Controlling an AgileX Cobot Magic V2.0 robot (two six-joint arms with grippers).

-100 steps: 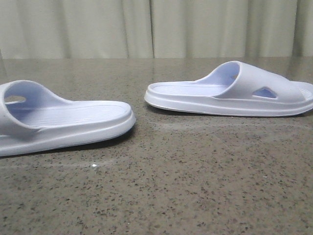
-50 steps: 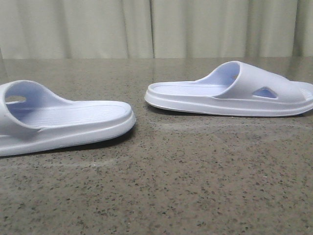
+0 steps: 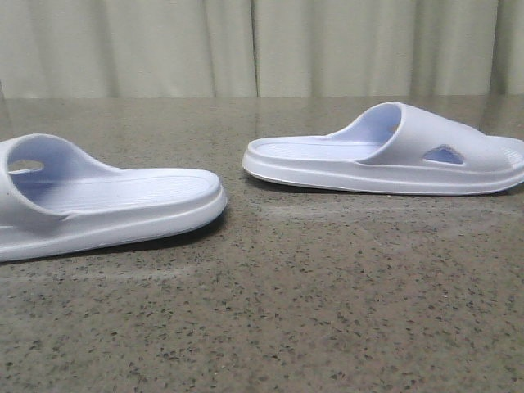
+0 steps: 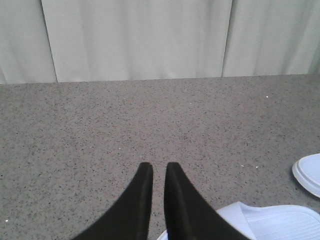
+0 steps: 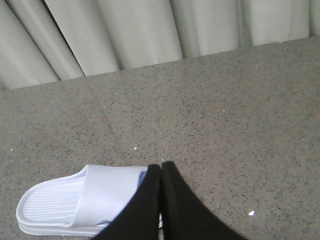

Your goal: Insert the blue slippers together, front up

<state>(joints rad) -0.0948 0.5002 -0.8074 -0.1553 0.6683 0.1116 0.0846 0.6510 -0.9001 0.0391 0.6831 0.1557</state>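
Note:
Two pale blue slippers lie flat on the speckled stone table, sole down and apart. In the front view one slipper (image 3: 106,205) sits at the near left and the other slipper (image 3: 385,155) lies farther back on the right. No gripper shows in that view. My left gripper (image 4: 158,167) hovers above the table with a narrow gap between its black fingers and nothing in it; one slipper (image 4: 272,222) lies partly under it, and the edge of the second slipper (image 4: 310,174) shows beyond. My right gripper (image 5: 162,166) is shut and empty, above the strap end of a slipper (image 5: 75,200).
The dark speckled table (image 3: 327,295) runs back to a pale curtain (image 3: 262,45) hanging along its far edge. Nothing else stands on the table in any view.

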